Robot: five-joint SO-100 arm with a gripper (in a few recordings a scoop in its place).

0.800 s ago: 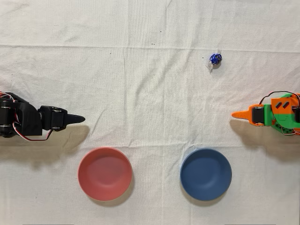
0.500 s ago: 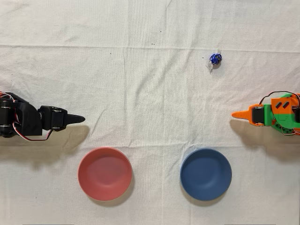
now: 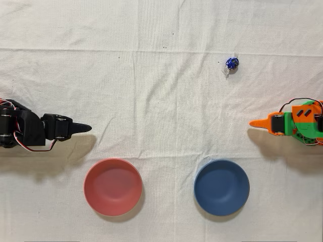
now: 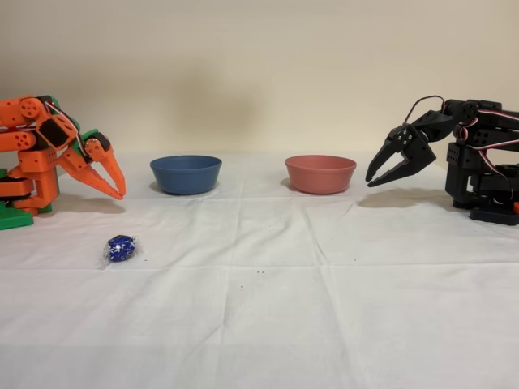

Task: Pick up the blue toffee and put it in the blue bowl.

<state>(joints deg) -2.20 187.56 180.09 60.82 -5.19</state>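
Observation:
The blue toffee (image 3: 231,64) (image 4: 121,248) lies alone on the white cloth, its foil shiny and its wrapper ends pale. The blue bowl (image 3: 221,187) (image 4: 186,174) stands upright with nothing in it. My orange gripper (image 3: 255,123) (image 4: 118,194) rests folded at the right edge of the overhead view, the left edge of the fixed view. Its fingers come to one point, shut, with nothing held. It hangs a little above the cloth, well apart from the toffee and the bowl.
A pinkish-red bowl (image 3: 112,186) (image 4: 320,173) stands beside the blue one. The idle black arm (image 3: 35,130) (image 4: 454,154) is folded at the opposite edge. White cloth (image 3: 161,101) covers the table.

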